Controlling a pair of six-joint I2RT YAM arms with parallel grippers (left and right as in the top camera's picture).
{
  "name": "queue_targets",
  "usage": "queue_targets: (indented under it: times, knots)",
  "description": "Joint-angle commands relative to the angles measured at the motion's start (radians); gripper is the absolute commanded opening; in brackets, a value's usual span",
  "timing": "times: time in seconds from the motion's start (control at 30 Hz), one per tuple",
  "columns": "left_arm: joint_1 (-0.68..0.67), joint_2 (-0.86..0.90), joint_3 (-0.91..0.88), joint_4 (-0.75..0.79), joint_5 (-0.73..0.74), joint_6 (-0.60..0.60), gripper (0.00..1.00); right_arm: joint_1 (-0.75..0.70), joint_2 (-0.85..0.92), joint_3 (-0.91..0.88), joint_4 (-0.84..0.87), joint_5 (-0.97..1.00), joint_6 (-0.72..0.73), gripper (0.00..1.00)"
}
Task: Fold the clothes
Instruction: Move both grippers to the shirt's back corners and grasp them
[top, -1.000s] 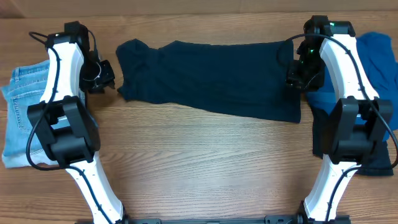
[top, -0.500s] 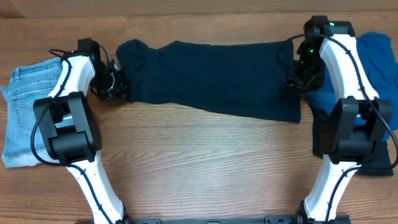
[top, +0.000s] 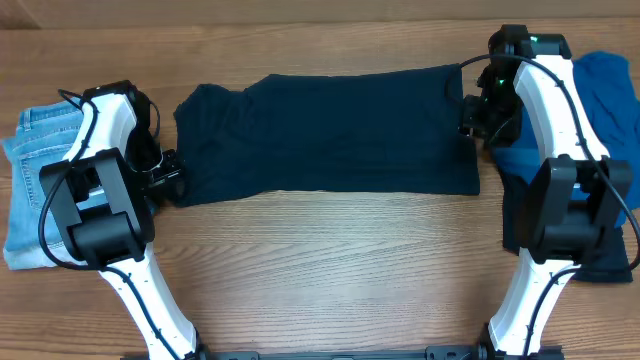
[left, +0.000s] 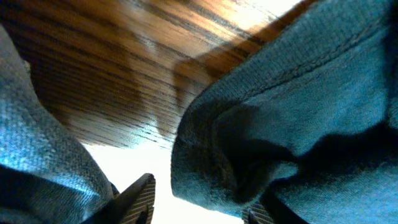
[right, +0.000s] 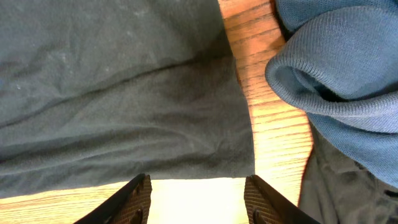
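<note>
The dark navy top lies spread flat across the middle of the table. My left gripper is at its front left corner. In the left wrist view a rumpled fold of the top sits against the right finger, and the left gripper is open, with a gap beside the left finger. My right gripper is at the top's right edge. In the right wrist view the right gripper is open over bare wood, just short of the top's corner.
Light-blue jeans lie folded at the far left, close to the left arm; their denim shows in the left wrist view. A bright blue garment and a dark one lie at the right, behind the right arm.
My left gripper went to the top's left end, shut on it, pulled it toward the front and opened again. The top's front edge now lies straight. The right arm stayed put.
</note>
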Motion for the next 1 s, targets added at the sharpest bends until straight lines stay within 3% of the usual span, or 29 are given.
queue_targets:
  times: [0.0,0.1,0.17,0.3,0.43,0.47,0.53,0.57,0.63,0.67,0.73,0.8,0.97]
  knots:
    - [0.005,0.005,-0.003,-0.008,-0.021,0.027,0.50,0.005,-0.014,0.016,0.013,-0.001,-0.002,0.53]
    - [0.006,0.002,0.037,-0.003,-0.021,0.029,0.41,0.005,-0.014,0.016,0.020,-0.001,-0.005,0.53]
    - [0.004,-0.024,0.106,-0.002,-0.018,0.029,0.41,0.005,-0.014,0.016,0.024,-0.001,-0.005,0.54]
    - [0.004,-0.097,0.236,0.014,0.047,0.039,0.46,0.005,-0.014,0.016,0.037,-0.001,-0.005,0.54]
    - [0.004,-0.138,0.259,0.082,0.145,0.074,0.51,0.005,-0.014,0.016,0.115,-0.002,-0.005,0.66]
    - [0.004,-0.138,0.259,0.146,0.187,0.079,0.51,0.005,-0.014,0.016,0.181,-0.002,-0.006,0.72]
    - [0.004,-0.138,0.259,0.276,0.289,0.136,0.49,0.005,-0.014,0.016,0.294,-0.047,-0.058,0.73]
    - [0.004,-0.137,0.259,0.366,0.336,0.153,0.57,0.005,-0.014,0.016,0.343,-0.047,-0.058,0.73]
    - [0.004,-0.136,0.259,0.466,0.352,0.153,0.60,0.005,-0.014,0.016,0.444,-0.047,-0.058,0.77]
    - [0.003,-0.136,0.259,0.518,0.362,0.153,0.60,0.005,-0.014,0.016,0.496,-0.047,-0.064,0.86]
    - [0.000,-0.135,0.259,0.578,0.389,0.165,0.62,0.005,-0.013,0.016,0.612,-0.047,-0.126,0.88]
    - [-0.015,-0.135,0.259,0.640,0.387,0.208,0.61,0.005,-0.011,0.016,0.709,-0.047,-0.142,0.97]
    - [-0.054,-0.061,0.259,0.705,0.380,0.210,0.62,0.004,0.078,0.016,0.831,-0.055,-0.164,1.00]
